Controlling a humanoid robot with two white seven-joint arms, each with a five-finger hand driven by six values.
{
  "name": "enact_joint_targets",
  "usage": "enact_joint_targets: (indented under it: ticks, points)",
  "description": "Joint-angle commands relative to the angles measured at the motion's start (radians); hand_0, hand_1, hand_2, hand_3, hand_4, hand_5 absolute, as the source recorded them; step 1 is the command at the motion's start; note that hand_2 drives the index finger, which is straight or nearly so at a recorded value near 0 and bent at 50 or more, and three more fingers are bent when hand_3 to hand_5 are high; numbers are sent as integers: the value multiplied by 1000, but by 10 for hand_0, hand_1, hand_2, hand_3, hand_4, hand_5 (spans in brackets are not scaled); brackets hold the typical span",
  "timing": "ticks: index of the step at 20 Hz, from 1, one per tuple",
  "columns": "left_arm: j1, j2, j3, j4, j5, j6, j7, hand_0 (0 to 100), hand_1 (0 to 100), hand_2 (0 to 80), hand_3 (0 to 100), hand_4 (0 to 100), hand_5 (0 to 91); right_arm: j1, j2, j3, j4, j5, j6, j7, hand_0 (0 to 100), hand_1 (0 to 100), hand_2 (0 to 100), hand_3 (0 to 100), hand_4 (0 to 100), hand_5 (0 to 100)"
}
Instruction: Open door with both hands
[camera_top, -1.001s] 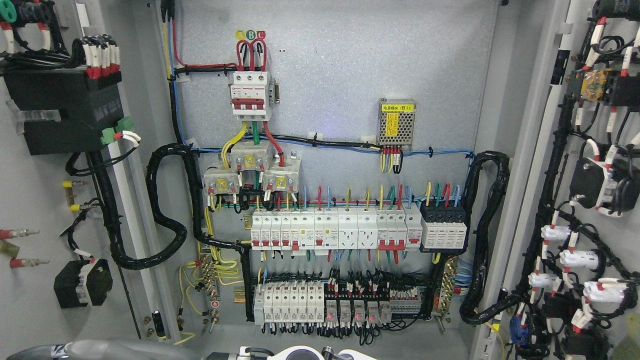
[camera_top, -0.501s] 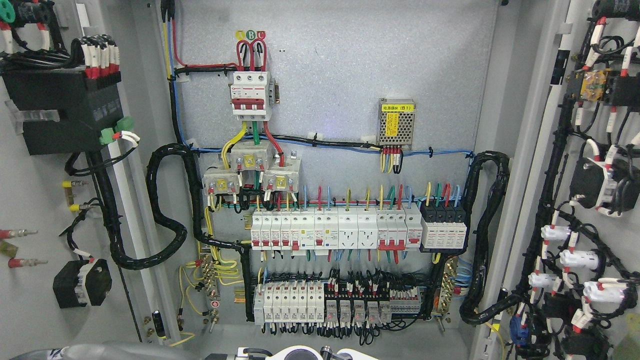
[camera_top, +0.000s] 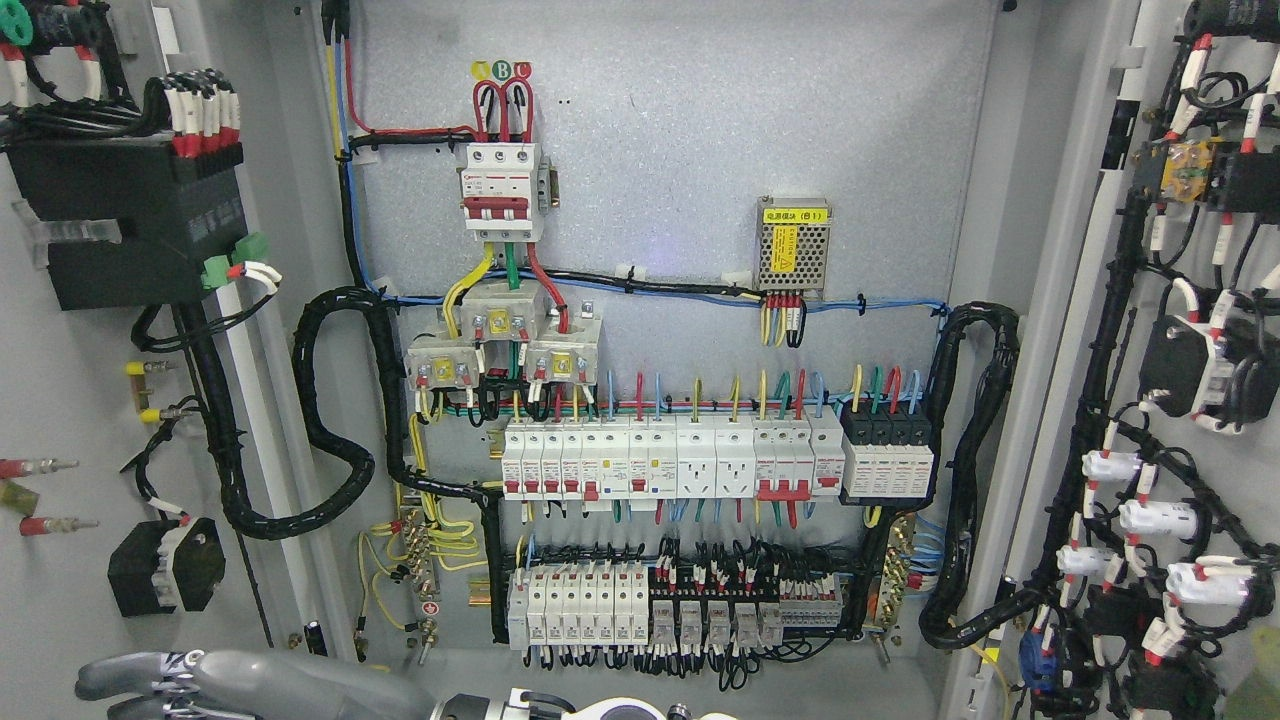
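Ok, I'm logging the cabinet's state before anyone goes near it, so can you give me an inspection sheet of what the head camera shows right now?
Surface: grey back panel of the cabinet, upper part bare.
Job's things: left door and right door both swung wide open, wired parts on their inner faces.
Clutter: nothing seen.
Hands: right hand at the lower left edge, fingers relaxed, holding nothing; left hand not clearly in view.
Cables: black conduit loop left of the breaker rows; another loop to their right.
Surroundings: small power supply with a yellow label, main breaker above.
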Motion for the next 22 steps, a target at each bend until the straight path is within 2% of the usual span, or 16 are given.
enact_joint_targets:
  ticks: [1,4,7,8,9,12,13,14,16,18,20,21,22]
  points:
    - [55,41,0,-215,-1,-11,-1,289,0,28,28,33,0,161,0,-220,-121,40,-45,10,219,0,0,0,0,0]
    - [137,105,2,-513,-7,-11,-2,289,0,28,28,33,0,263,0,-276,-198,84,-56,2,219,0,0,0,0,0]
    - [214,162,0,-778,-16,-12,-9,289,0,28,28,34,0,392,0,-334,-250,248,-86,-1,219,0,0,0,0,0]
    - [237,181,2,-860,-23,-15,-34,289,0,28,28,34,0,429,-5,-343,-255,294,-103,-1,219,0,0,0,0,0]
    - [257,200,2,-930,-30,-24,-82,289,0,28,28,34,0,467,-21,-349,-265,338,-129,-3,219,0,0,0,0,0]
    - [335,247,3,-1130,-30,-76,-316,289,0,28,28,34,0,558,-72,-406,-270,388,-206,-16,219,0,0,0,0,0]
    - [363,257,3,-1188,-30,-92,-379,289,0,28,28,34,0,581,-84,-431,-270,408,-214,-18,219,0,0,0,0,0]
    - [383,268,8,-1240,-30,-104,-419,289,0,28,28,34,0,618,-97,-464,-270,431,-215,-15,219,0,0,0,0,0]
    - [417,290,21,-1340,-30,-153,-479,289,0,28,27,34,0,688,-104,-529,-272,449,-234,-13,219,0,0,0,0,0]
    - [419,311,34,-1397,-30,-233,-530,289,0,27,27,34,0,756,-150,-578,-275,452,-273,-18,219,0,0,0,0,0]
    - [423,337,46,-1460,-30,-286,-561,289,0,28,27,34,0,823,-210,-604,-276,487,-350,-21,219,0,0,0,0,0]
    - [428,346,55,-1484,-30,-294,-567,289,0,28,27,34,0,875,-231,-622,-275,521,-400,-21,219,0,0,0,0,0]
    - [429,359,67,-1509,-30,-297,-578,289,0,27,27,34,0,918,-238,-642,-275,549,-437,-21,219,0,0,0,0,0]
